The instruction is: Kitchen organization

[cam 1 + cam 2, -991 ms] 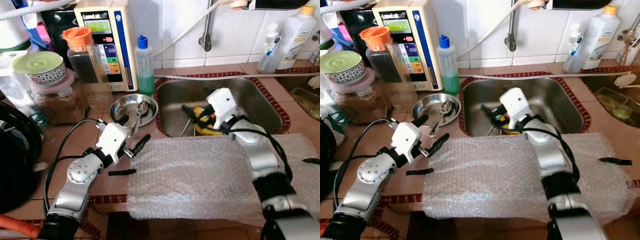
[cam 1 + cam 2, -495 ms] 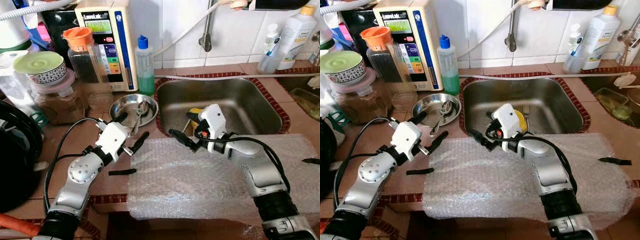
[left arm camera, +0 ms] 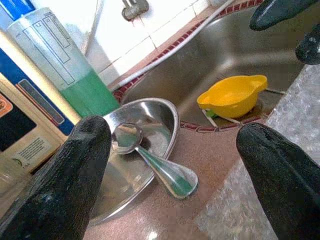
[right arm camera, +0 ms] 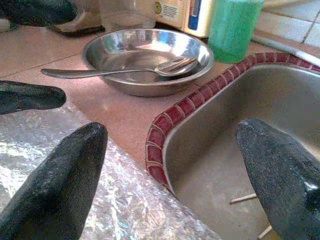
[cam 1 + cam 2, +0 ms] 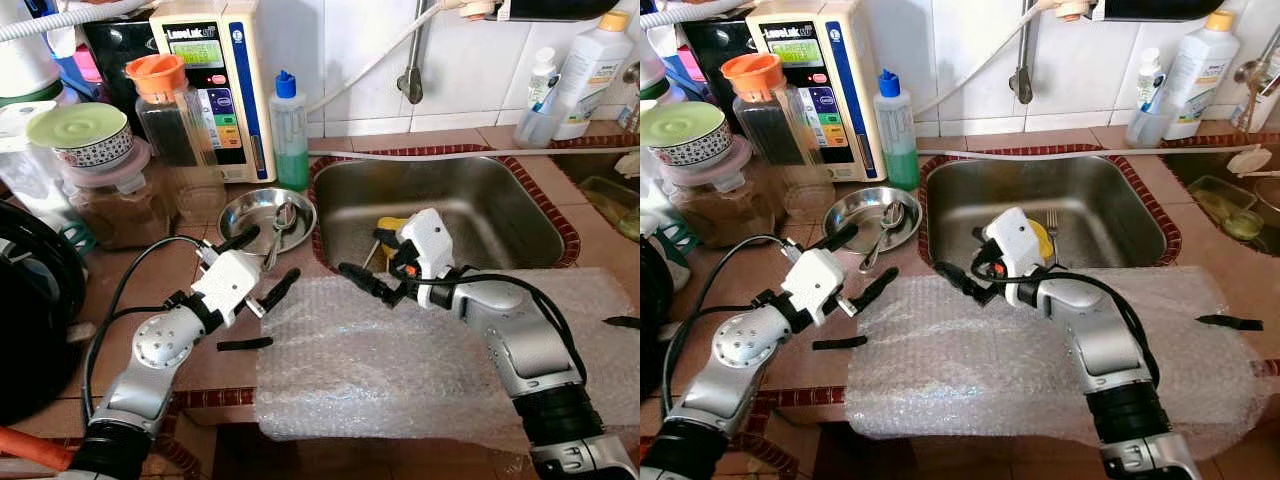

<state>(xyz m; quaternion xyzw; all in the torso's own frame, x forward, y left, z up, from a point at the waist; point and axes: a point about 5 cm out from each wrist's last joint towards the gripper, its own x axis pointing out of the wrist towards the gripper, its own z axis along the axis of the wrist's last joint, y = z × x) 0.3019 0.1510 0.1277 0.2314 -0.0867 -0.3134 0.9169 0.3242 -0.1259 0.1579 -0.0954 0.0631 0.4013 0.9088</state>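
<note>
Progress: early, by my reading. Nothing gripped; dishes not yet gathered.

Left gripper (image 5: 258,268), centre-left of the left eye view, fingers spread wide and empty, hovers just in front of the steel bowl (image 5: 252,213). One spoon (image 3: 150,161) lies in that bowl, handle out over the rim toward the gripper.

Right gripper (image 5: 365,266), mid-frame, fingers apart and empty, hangs over the sink (image 5: 520,215) near its front left corner, beside the edge of the bubble wrap (image 5: 400,370).

In the sink: one yellow cup (image 3: 233,95), tipped; one fork (image 5: 1053,222) beside it.

Counts, as far as seen: one bowl, one spoon, one yellow cup, one fork, one bubble wrap sheet across the lower frame. Upper left: one green-liquid bottle (image 5: 289,131), one orange-lidded jar (image 5: 178,125). Upper right: white bottle (image 5: 593,72).

Left to do, judging from this: pick up spoon or bowl, clear the sink items.
</note>
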